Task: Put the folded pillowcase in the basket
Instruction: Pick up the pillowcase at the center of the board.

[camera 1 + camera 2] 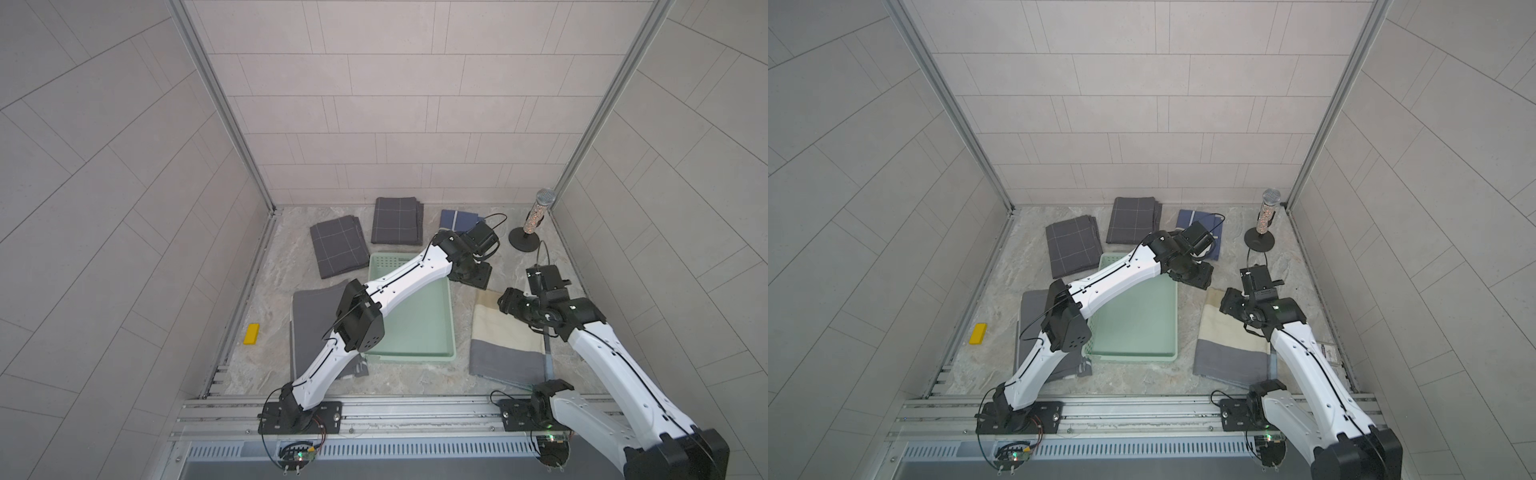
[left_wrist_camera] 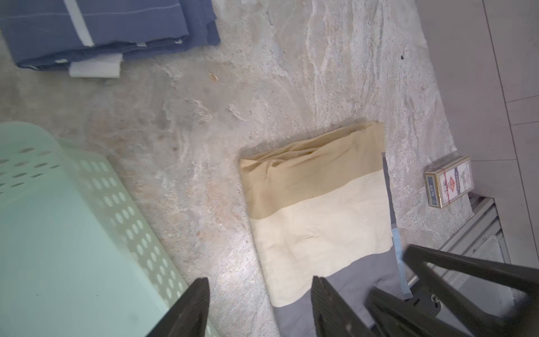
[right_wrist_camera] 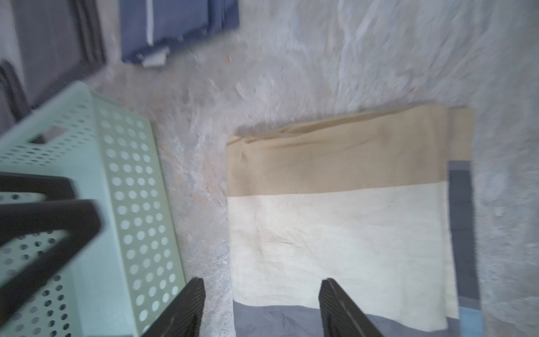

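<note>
Pillowcase (image 1: pixel 498 336), folded and banded tan, cream and grey, lies flat on the tabletop (image 1: pixel 395 378) just right of the basket, outside it. At far left sits a yellow block (image 1: pixel 251 334), then a folded grey cloth (image 1: pixel 311 324) beside the mint-green basket (image 1: pixel 424 316). The left gripper (image 2: pixel 259 280) hangs by the basket's far right corner, released, jaws apart. The right gripper (image 3: pixel 262 280) hovers over the pillowcase, jaws spread, grasping nothing. A small printed box (image 2: pixel 449 181) lies by the right wall.
</note>
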`<state>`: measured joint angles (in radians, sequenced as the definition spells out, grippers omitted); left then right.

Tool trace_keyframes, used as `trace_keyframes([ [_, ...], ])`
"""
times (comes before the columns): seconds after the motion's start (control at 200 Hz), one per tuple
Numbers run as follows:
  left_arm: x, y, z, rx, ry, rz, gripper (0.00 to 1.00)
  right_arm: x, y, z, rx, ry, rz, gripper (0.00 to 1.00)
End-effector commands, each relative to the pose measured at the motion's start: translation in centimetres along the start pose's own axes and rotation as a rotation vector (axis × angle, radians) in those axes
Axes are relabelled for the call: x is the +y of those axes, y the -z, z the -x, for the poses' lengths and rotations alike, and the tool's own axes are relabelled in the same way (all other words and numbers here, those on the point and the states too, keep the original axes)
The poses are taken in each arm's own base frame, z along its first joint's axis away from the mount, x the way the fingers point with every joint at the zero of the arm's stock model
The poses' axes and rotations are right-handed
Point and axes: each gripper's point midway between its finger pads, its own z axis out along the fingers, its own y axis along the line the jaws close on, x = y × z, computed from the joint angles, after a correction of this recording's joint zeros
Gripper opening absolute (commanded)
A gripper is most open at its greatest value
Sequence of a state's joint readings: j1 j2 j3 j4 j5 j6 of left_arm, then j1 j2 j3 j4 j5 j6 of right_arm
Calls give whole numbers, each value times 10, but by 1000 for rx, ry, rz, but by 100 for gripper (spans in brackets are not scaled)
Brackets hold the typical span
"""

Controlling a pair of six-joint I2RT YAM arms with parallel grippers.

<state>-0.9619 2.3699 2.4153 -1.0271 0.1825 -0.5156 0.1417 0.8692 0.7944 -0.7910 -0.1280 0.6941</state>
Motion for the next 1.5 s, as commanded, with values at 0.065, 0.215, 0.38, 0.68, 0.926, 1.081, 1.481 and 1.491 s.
trace_keyframes([
  [0.065,-3,-32,-17,93,3,11,63,-14,20,-21,80,-27,-51,69],
  [0.215,-5,-58,-19,125,28,0,63,-13,31,-18,43,-34,-30,69],
  [0.38,2,-91,-29,164,49,11,62,-8,40,-20,37,-23,13,69],
  [0.68,-6,-127,-33,175,79,-56,35,-9,42,-19,28,11,6,69],
  [0.926,2,-97,0,59,23,-17,0,-18,36,-14,15,-2,-35,68],
  [1.081,33,-64,28,-39,-51,116,0,-27,25,-18,17,-39,-50,67],
  [1.481,76,-78,27,-4,0,208,0,-57,-26,-40,145,-89,-142,83],
  [1.491,76,-78,27,-5,-1,208,0,-56,-26,-40,147,-96,-141,83],
])
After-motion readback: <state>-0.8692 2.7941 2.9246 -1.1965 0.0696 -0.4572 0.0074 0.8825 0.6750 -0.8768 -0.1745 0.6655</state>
